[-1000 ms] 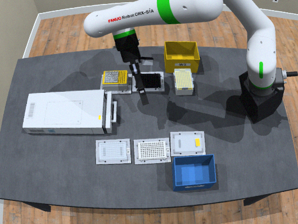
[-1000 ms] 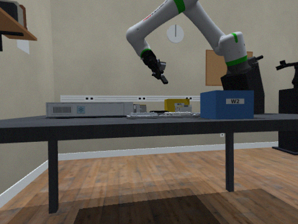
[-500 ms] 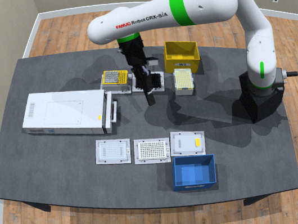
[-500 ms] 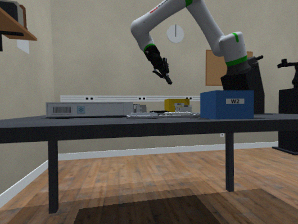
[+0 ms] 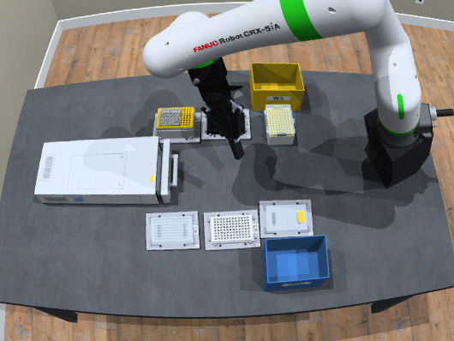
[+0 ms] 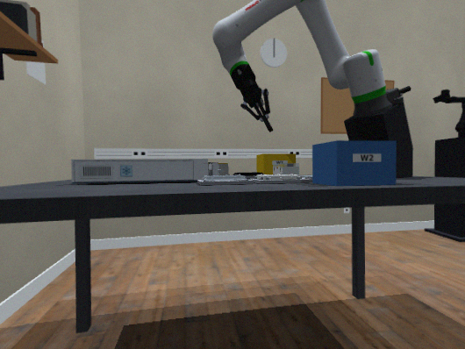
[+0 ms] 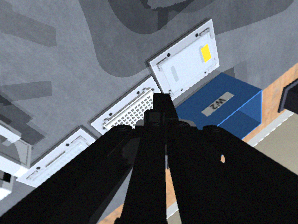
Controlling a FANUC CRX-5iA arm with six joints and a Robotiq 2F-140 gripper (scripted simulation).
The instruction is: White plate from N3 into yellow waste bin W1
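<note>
The black 3-finger end effector (image 6: pixel 268 127) hangs high above the dark grey worktop (image 5: pixel 86 266), open and holding nothing. The white perforated plate (image 5: pixel 231 228) lies in its grey nest well below, beside the blue bin (image 5: pixel 295 263); the yellow open-topped bin (image 5: pixel 277 86) stands behind.

The bench (image 5: pixel 86 257) is dark grey. At its far side a yellow bin (image 5: pixel 277 86) stands; at the near right sits a blue bin (image 5: pixel 295 262). The white plate (image 5: pixel 231 227) shows a grid of dark holes. The arm (image 5: pixel 265 26) is white with green bands, and the gripper (image 5: pixel 236 151) is black.
</note>
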